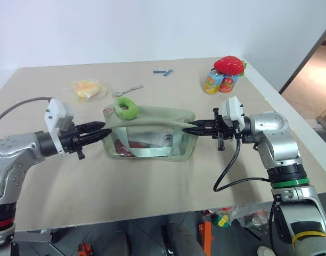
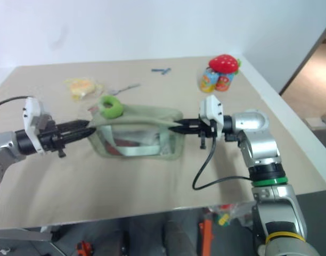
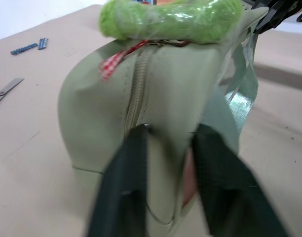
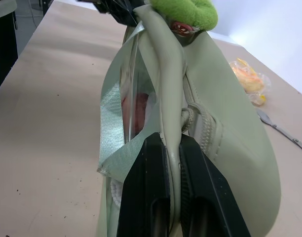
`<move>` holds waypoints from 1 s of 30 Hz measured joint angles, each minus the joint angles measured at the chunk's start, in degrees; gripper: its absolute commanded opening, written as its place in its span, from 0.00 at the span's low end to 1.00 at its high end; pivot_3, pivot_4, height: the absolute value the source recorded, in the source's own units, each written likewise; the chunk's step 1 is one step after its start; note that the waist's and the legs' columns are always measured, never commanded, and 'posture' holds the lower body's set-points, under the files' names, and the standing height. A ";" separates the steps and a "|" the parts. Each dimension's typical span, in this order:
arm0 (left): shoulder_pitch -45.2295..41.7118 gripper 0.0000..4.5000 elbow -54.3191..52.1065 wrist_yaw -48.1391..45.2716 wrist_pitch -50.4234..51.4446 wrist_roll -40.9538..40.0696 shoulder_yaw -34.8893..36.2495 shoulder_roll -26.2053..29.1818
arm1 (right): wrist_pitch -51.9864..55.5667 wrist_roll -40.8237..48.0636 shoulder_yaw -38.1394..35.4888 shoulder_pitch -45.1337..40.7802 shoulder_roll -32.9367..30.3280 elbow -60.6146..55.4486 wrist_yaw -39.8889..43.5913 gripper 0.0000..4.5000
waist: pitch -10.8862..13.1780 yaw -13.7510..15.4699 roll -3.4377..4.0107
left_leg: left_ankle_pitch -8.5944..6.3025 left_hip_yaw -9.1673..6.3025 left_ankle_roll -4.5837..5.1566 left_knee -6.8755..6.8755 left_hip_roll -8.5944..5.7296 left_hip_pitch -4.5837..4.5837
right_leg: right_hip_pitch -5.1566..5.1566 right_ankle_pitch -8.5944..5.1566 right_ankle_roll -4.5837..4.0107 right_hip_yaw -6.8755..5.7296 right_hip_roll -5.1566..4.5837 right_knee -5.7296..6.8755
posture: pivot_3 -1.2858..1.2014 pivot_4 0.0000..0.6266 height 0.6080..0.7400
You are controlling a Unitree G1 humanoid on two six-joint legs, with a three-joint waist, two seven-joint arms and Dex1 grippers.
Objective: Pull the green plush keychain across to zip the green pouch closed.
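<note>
The green pouch [image 1: 165, 115] lies in the middle of the table with its clear window facing me and its top zipper [image 3: 136, 94] partly open. The green plush keychain [image 1: 125, 108] rests on the pouch's top near its left end. My left gripper [image 1: 102, 129] reaches in level from the left, its fingers [image 3: 131, 163] parted around the fabric of the pouch's left end, just below the keychain [image 3: 170, 17]. From the right, my right gripper [image 1: 185, 128] is shut on the pouch's rim [image 4: 166, 89] at the right end.
A yellow item in clear wrapper [image 1: 87, 89] and a metal utensil [image 1: 128, 90] lie behind the pouch on the left. A small blue piece [image 1: 163, 71] and a strawberry plush on colourful cans [image 1: 226, 73] stand at the back right. A black cable [image 1: 229, 170] hangs from my right wrist.
</note>
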 measured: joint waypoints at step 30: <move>-1.25 0.00 -0.06 2.13 -1.09 -0.72 -2.32 -3.08 | 12.58 -1.40 8.16 -18.01 10.23 -0.85 -9.83 1.00 | -0.01 0.81 -0.02 | -0.01 -0.07 0.00 0.00 -0.09 -0.36 | -0.13 0.03 0.20 -0.07 -0.12 -0.06 | 0.52 0.24 1.00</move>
